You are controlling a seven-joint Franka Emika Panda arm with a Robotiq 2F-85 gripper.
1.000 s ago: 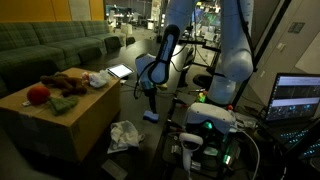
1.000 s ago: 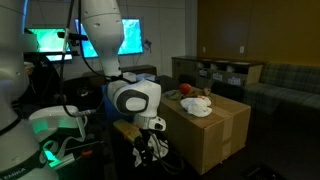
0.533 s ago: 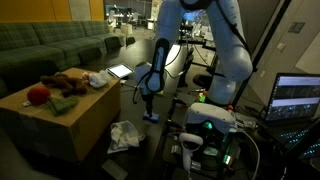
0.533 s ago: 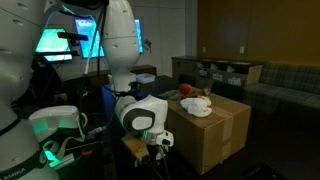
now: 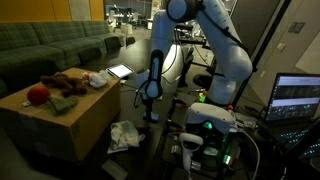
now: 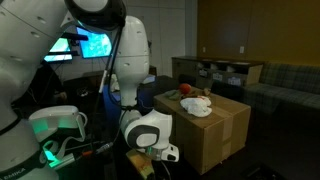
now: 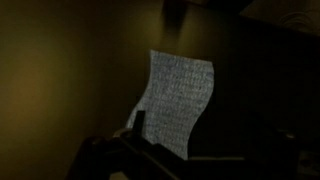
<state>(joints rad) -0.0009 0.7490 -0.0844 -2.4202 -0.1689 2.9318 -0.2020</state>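
Note:
My gripper [image 5: 149,106] hangs low beside the cardboard box [image 5: 62,118], just above a small blue object [image 5: 150,117] on the table. In an exterior view the gripper [image 6: 156,157] sits near the tabletop in front of the box [image 6: 216,132]. The wrist view is very dark and shows the small blue object below the camera. The fingers are only dark shapes there, so I cannot tell whether they are open or shut. Nothing is seen held.
A crumpled white cloth [image 5: 124,135] lies on the table by the box. On the box are a red ball [image 5: 38,94], soft toys [image 5: 66,84] and a white cloth [image 5: 97,79]. A couch [image 5: 50,45] and lit monitors [image 5: 298,97] stand around.
The arm has folded downward and the gripper has dropped lower toward the table beside the box, with the wrist turning.

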